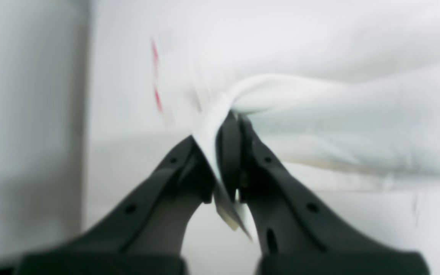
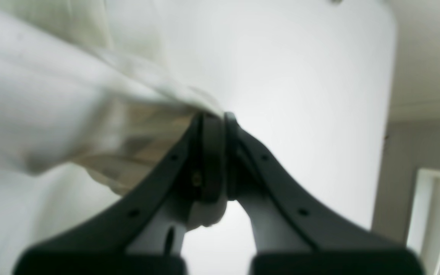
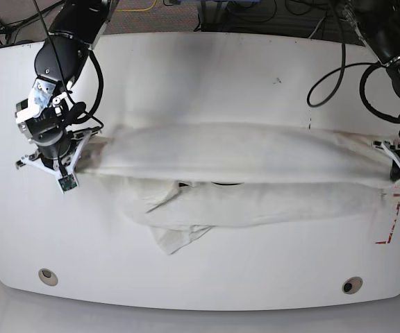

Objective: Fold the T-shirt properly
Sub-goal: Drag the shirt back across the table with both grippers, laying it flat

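The cream T-shirt is stretched in a long band across the white table, its lower part sagging onto the tabletop in folds. My right gripper, on the base view's left, is shut on the shirt's end there. In the right wrist view the black fingers pinch the cloth. My left gripper, on the base view's right, is shut on the opposite end. The left wrist view shows its jaws closed on a bunched edge of the shirt.
Red tape marks lie on the table near the left gripper, also visible as red marks in the left wrist view. Two round holes sit near the table's front edge. Cables hang at the back right.
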### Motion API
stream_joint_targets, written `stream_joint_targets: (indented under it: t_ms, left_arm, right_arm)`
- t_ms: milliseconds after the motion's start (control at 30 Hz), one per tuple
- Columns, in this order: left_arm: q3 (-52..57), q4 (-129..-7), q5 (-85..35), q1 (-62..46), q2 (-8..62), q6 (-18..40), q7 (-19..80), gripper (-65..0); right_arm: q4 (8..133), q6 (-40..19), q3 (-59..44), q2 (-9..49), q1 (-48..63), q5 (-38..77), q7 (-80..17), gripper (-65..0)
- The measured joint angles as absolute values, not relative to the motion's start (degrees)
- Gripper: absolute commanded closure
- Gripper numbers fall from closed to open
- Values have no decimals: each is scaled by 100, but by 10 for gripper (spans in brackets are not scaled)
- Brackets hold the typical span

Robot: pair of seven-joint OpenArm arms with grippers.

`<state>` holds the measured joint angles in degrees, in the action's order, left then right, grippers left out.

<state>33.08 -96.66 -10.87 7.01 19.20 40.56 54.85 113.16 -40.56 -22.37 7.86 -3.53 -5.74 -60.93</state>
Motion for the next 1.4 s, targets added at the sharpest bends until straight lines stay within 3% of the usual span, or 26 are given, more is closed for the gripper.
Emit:
stream_joint_targets:
  t_ms: [1067, 1400]
  left_arm:
    - [3787, -9732, -1122, -1199, 1944, 4038, 5398, 0]
    - [3752, -9725, -1164, -1673, 2102, 4040, 5391, 0]
  right_arm:
    - [11354, -4036, -2281, 569, 1181, -576, -6042, 0]
    - [11354, -4034, -2281, 569, 1446, -576, -6040, -82]
